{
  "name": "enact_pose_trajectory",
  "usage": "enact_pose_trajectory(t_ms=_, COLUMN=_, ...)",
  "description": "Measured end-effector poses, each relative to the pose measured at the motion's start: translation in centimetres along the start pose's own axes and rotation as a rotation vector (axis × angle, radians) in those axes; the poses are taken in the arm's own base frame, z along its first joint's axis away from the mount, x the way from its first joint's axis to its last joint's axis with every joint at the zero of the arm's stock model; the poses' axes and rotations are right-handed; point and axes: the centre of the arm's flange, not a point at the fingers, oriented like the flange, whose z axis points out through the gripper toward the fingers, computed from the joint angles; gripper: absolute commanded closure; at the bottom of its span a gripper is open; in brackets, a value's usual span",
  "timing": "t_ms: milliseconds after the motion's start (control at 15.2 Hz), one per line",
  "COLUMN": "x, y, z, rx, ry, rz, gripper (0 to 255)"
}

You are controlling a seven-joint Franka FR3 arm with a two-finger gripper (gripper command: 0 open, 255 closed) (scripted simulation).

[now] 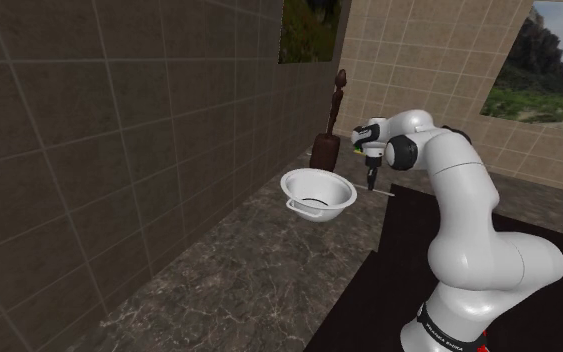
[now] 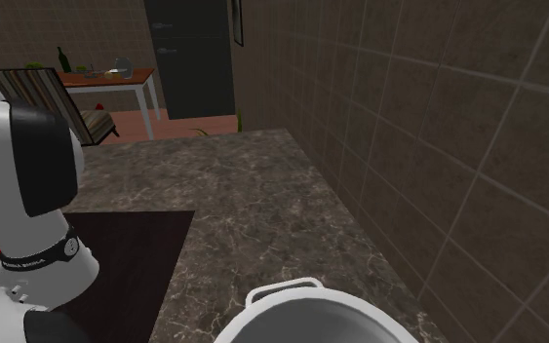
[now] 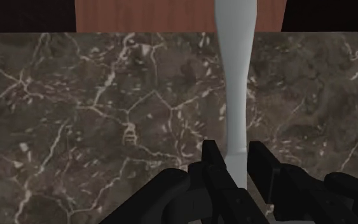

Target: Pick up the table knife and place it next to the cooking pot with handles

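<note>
My black gripper (image 3: 238,164) is shut on the pale grey table knife (image 3: 237,89), which runs straight out from between the fingers (image 3: 213,160) over the dark marble counter (image 3: 95,127). In the shoulder view the gripper (image 1: 371,181) hangs just to the right of the white cooking pot with handles (image 1: 318,193), a little above the counter, and a thin pale sliver of the knife (image 1: 385,193) shows below it. The pot's rim and one handle (image 2: 284,289) appear at the bottom of the second exterior view.
A dark brown wooden piece on a round base (image 1: 327,135) stands behind the pot against the tiled wall (image 1: 119,130). A black mat (image 1: 449,230) covers the counter beside the arm. Far off stand a small table with bottles (image 2: 106,76) and a dark door (image 2: 194,54).
</note>
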Motion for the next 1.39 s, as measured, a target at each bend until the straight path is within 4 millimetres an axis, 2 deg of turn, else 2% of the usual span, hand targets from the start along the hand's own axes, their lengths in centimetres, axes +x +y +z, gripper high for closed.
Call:
enact_pose_trajectory(t_ms=528, x=0.9, y=0.4, z=4.4, rx=0.000, ry=0.000, rz=0.000, gripper=255)
enact_pose_trajectory(t_ms=924, x=0.9, y=0.3, z=4.7, rx=0.000, ry=0.000, rz=0.000, gripper=255)
enact_pose_trajectory(t_ms=990, x=0.9, y=0.3, z=4.7, rx=0.000, ry=0.000, rz=0.000, gripper=0)
enact_pose_trajectory(t_ms=1386, x=0.9, y=0.3, z=4.7, rx=0.000, ry=0.000, rz=0.000, gripper=0)
